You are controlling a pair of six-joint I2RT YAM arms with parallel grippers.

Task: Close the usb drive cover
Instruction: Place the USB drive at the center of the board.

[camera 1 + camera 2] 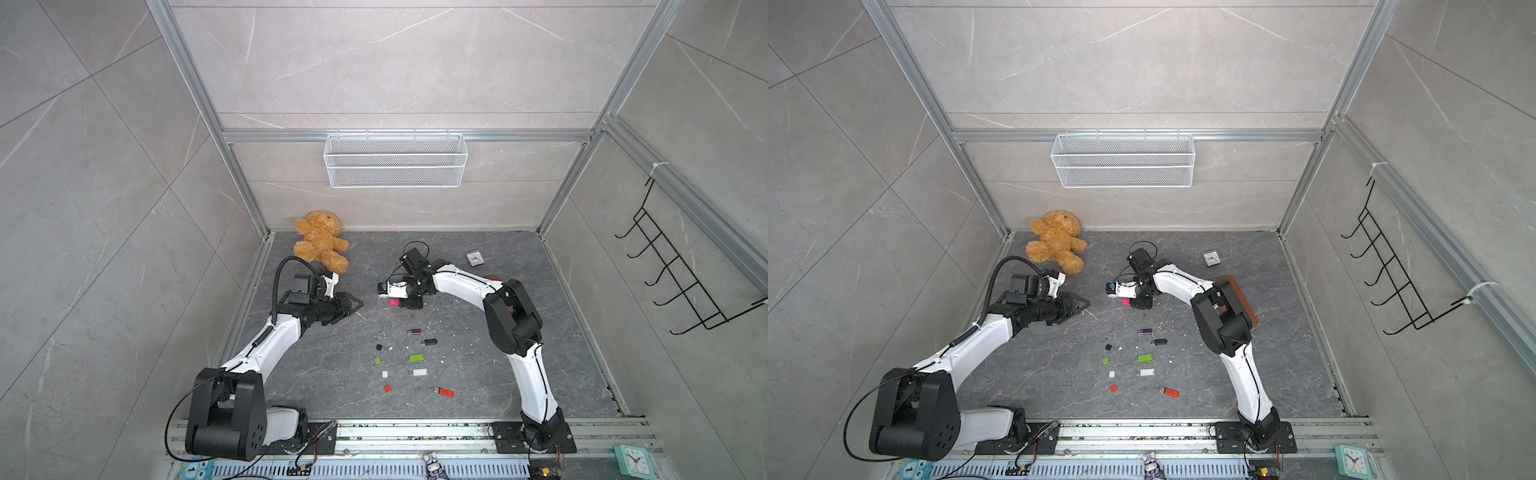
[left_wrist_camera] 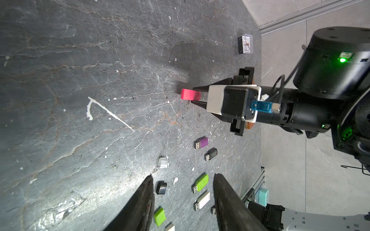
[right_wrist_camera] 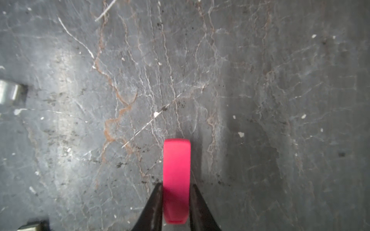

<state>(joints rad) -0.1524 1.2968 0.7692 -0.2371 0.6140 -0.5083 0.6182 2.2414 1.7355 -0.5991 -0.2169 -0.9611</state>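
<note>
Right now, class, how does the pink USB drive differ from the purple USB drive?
The pink USB drive shows no metal plug; the purple USB drive has its plug bare. The pink one sits between the fingertips of the right gripper; the purple one lies free on the table. Both are small plastic drives of similar size.

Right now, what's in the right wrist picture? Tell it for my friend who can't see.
A bright pink usb drive sits between the two black fingertips of the right gripper, over a dark grey, cracked-looking table. Whether the fingertips squeeze it cannot be told.
</note>
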